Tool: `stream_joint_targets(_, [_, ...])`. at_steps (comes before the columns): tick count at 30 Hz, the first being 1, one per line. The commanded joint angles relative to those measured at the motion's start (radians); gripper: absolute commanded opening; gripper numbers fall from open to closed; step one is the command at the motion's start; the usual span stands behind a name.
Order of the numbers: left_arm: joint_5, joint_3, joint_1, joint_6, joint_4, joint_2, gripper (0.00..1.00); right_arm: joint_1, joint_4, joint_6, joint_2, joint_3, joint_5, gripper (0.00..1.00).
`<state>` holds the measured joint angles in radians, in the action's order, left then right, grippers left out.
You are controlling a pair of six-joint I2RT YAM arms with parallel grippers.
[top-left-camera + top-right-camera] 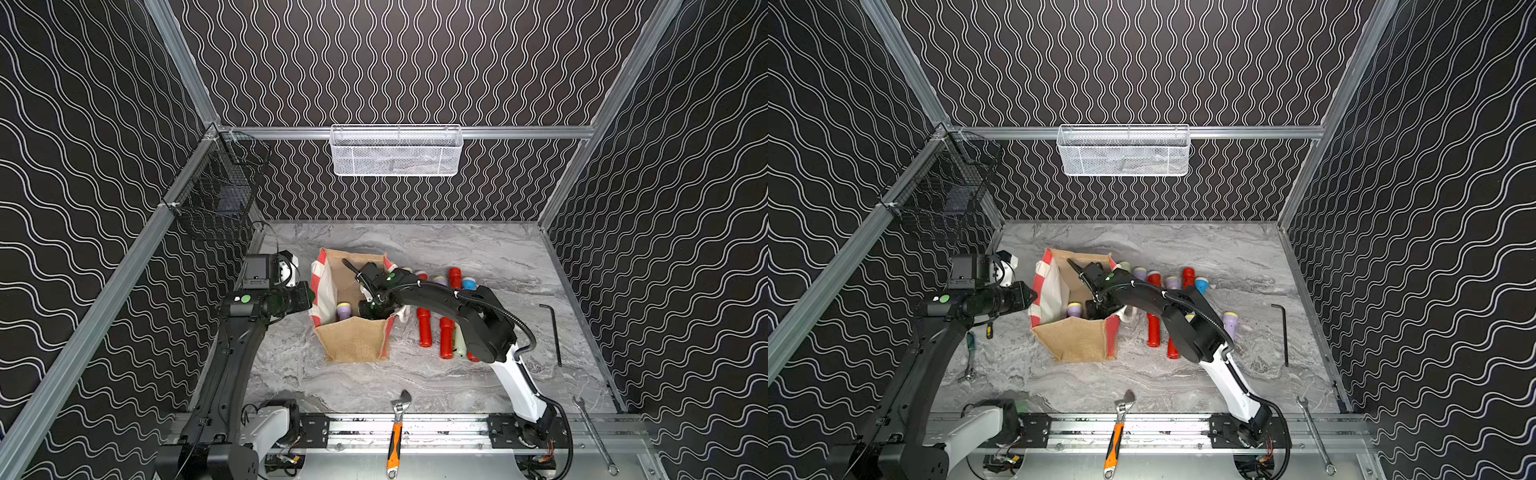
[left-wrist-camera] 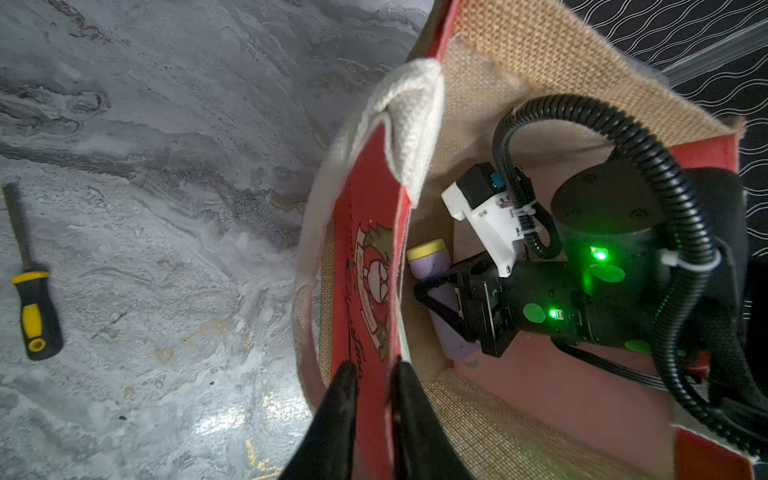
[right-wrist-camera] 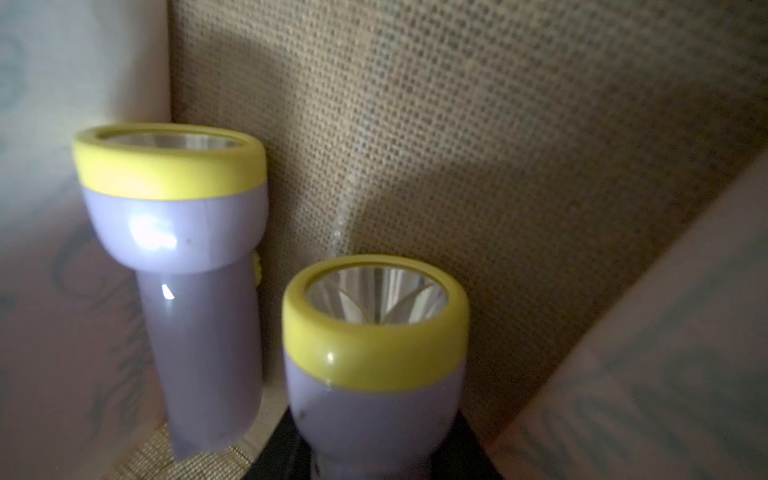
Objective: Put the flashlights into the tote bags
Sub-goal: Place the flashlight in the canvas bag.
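Note:
The tan jute tote bag (image 1: 353,340) (image 1: 1075,340) with red-and-white side panels stands open at mid-table. My left gripper (image 2: 374,374) (image 1: 309,297) is shut on the rim of its red side panel (image 2: 365,232). My right gripper (image 3: 378,436) (image 1: 370,309) reaches down inside the bag, shut on a lilac, yellow-rimmed flashlight (image 3: 374,374) (image 2: 451,340). A second lilac flashlight (image 3: 178,249) stands beside it against the jute wall. A lilac head (image 1: 344,309) (image 1: 1074,309) shows in the bag in both top views. Several flashlights lie on the table right of the bag: red (image 1: 424,328) (image 1: 1153,328), blue (image 1: 468,284), lilac (image 1: 1230,324).
An orange-handled wrench (image 1: 395,436) and a spanner (image 1: 594,436) lie on the front rail. A black hex key (image 1: 555,332) lies at the right. A yellow-and-black screwdriver (image 2: 35,307) lies left of the bag. A white mesh basket (image 1: 395,151) and a black wire basket (image 1: 216,187) hang on the walls.

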<state>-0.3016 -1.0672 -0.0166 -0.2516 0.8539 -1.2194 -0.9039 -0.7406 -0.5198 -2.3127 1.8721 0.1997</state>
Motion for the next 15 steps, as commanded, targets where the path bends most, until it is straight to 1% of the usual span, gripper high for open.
stream_joint_targets(1, [0.012, 0.001, 0.0, 0.026, -0.023, -0.002, 0.23, 0.0, -0.04, -0.013, -0.016, 0.017, 0.011, 0.18])
stream_joint_targets(5, [0.01, 0.003, 0.0, 0.025, -0.027, -0.009, 0.23, 0.003, -0.042, -0.006, -0.03, 0.013, 0.009, 0.2])
stream_joint_targets(9, [0.012, 0.006, 0.0, 0.025, -0.026, -0.011, 0.23, 0.008, -0.045, -0.004, -0.055, 0.013, 0.031, 0.27])
stream_joint_targets(13, [0.015, 0.007, 0.0, 0.023, -0.023, 0.0, 0.25, 0.011, -0.047, -0.003, -0.067, 0.018, 0.052, 0.41])
stream_joint_targets(15, [0.012, 0.007, 0.0, 0.023, -0.02, 0.002, 0.25, 0.012, -0.052, 0.004, -0.067, 0.026, 0.054, 0.46])
